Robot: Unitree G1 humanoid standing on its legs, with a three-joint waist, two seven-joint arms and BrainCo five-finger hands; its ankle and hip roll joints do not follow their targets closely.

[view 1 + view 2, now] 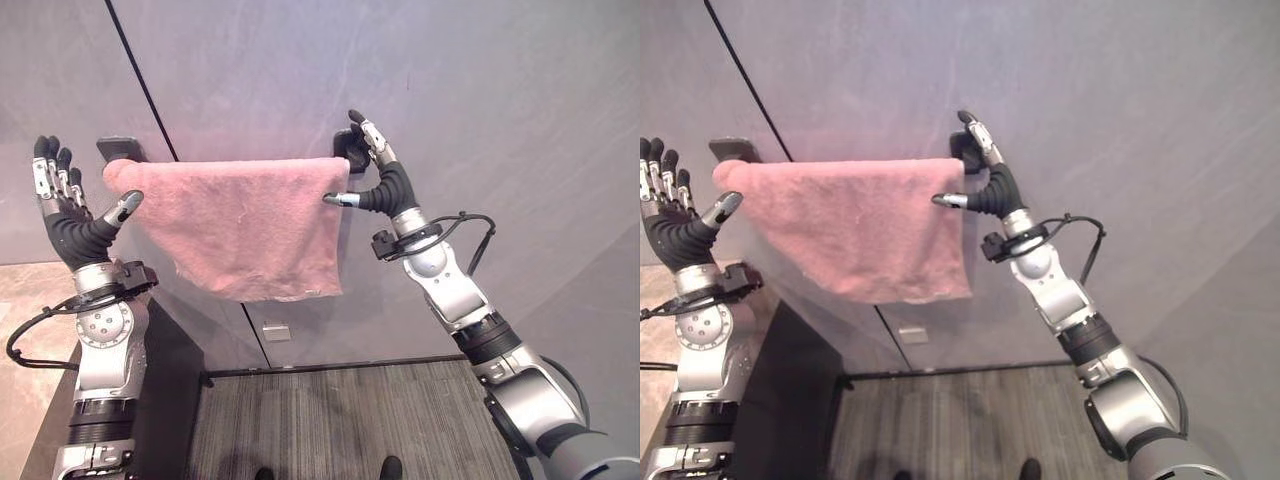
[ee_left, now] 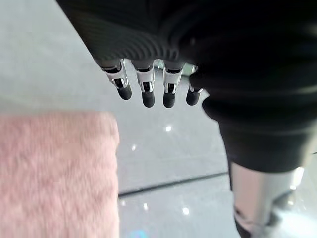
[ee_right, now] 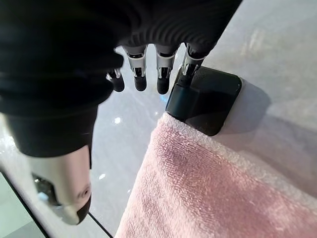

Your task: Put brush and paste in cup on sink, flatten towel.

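Both hands are raised at the ends of the wall rail. Right hand (image 1: 385,185) stands with straight fingers by the dark bracket (image 3: 205,101), thumb tip at the pink towel (image 1: 240,225)'s edge, gripping nothing; left hand (image 1: 70,210) is spread, just off the towel's other end, empty. Towel-flattening looks to be the step in hand: the cloth hangs over the rail, its lower hem slanted and uneven. Next would be drawing each end outward and smoothing down. Only the grey wall (image 1: 480,90) lies behind; nothing blocks the hands.
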